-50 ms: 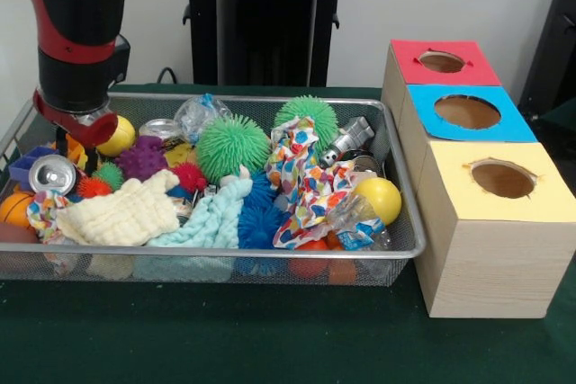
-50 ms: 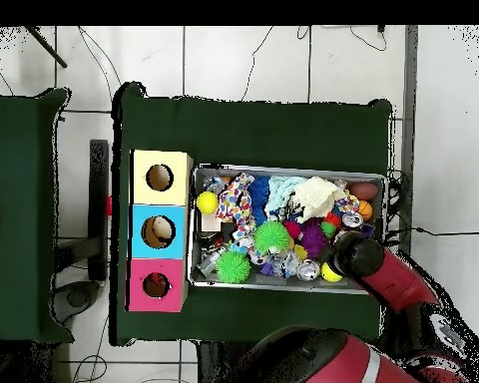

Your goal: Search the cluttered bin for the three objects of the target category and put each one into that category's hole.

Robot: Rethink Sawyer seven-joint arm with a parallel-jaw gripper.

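A: Claw? (image 1: 79, 129)
B: Down in the wire bin's (image 1: 396, 249) 9 o'clock end in the front view, under the red-and-black arm (image 1: 76, 33). Fingers show below the arm's red base; it's open, but I can't tell if it's holding anything.

A: What's right next to it?
B: Yellow ball (image 1: 117, 135) at its 3 o'clock, touching or nearly so. Crushed silver can (image 1: 52, 174) at 7 o'clock. Purple spiky ball (image 1: 142, 158) at 4 o'clock, another can (image 1: 162, 129) past the yellow ball.

A: Further out?
B: Cream cloth (image 1: 117, 214) and mint cloth (image 1: 205, 222) along the front of the bin. Big green spiky ball (image 1: 232, 146) mid-bin, a second green one (image 1: 308, 115) at its 2 o'clock. Patterned cloth (image 1: 301, 177) running down the middle-right, second yellow ball (image 1: 380, 199) at the 3 o'clock end, metal part (image 1: 346, 142) above it. Orange ball (image 1: 14, 208) at the far 9 o'clock edge.

A: Holes?
B: Box just beside the bin's 3 o'clock end. Red hole (image 1: 441, 61) farthest back, blue hole (image 1: 466, 111) in the middle, yellow hole (image 1: 502, 179) nearest. Overhead, something pale sits in the blue hole; can't tell what.

A: Target category?
B: Can't tell from the frames. All loose items are in the bin.
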